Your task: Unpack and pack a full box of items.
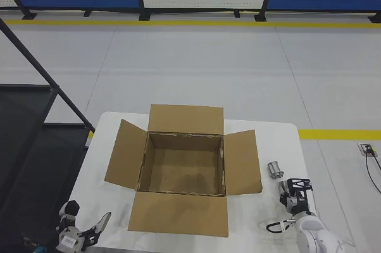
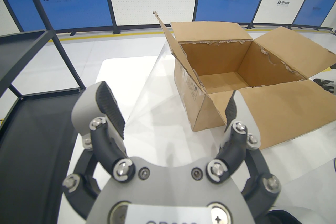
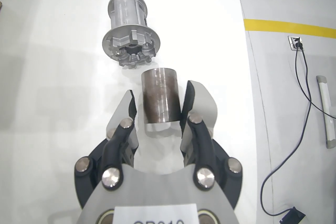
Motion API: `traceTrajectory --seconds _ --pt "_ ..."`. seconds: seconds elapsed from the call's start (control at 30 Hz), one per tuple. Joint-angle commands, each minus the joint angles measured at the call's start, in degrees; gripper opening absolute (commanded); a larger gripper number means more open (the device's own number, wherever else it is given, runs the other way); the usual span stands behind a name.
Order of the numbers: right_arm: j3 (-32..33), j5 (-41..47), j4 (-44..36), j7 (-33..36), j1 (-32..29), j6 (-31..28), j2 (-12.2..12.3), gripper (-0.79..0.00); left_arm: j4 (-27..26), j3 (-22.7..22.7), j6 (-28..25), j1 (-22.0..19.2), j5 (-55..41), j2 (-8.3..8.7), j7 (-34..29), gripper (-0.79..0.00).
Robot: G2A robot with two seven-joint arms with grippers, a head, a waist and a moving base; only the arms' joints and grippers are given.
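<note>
The cardboard box [image 1: 185, 141] stands in the middle of the white table [image 1: 273, 136] with all four flaps open, and its inside shows bare brown bottom and walls. From the left wrist view the box [image 2: 199, 109] lies ahead and to one side, its torn flap edges plain to see. The left gripper [image 2: 168, 96] hangs over the table's near left corner, just beside the black metal rack [image 2: 31, 130]; its fingers are spread wide and hold nothing. In the top view that left gripper [image 1: 84, 229] sits well apart from the box's near flap. The right gripper [image 3: 160, 89] is low over the table's right side, near its edge, with a dark steel cylinder [image 3: 160, 96] between its fingers. The fingers are parted around it (one pad is at the cylinder's side, the other stands off with a gap), so there is no firm clamp. Just beyond the cylinder lies a grey cast metal part [image 3: 130, 33], flanged and ribbed, close to it but apart. In the top view this part [image 1: 276, 169] rests between the box's right flap and the right gripper [image 1: 296, 191].
</note>
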Motion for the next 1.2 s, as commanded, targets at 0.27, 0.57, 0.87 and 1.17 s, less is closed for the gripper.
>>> traceTrajectory --seconds 0.27,0.57,0.87,1.17 --pt "-1.1 -0.3 1.1 0.4 2.0 3.7 -0.3 -0.785 0.0 0.0 0.0 0.0 0.0 0.0 0.0 0.0" --pt "-0.4 2.5 0.0 -0.1 3.5 8.1 -0.6 -0.785 0.0 0.0 0.0 0.0 0.0 0.0 0.0 0.0" --pt "-0.6 2.1 1.9 1.5 5.0 5.9 -0.5 -0.785 0.0 0.0 0.0 0.0 0.0 0.0 0.0 0.0" --pt "-0.4 1.4 4.0 3.1 5.8 4.2 -0.2 -0.785 0.0 0.0 0.0 0.0 0.0 0.0 0.0 0.0"
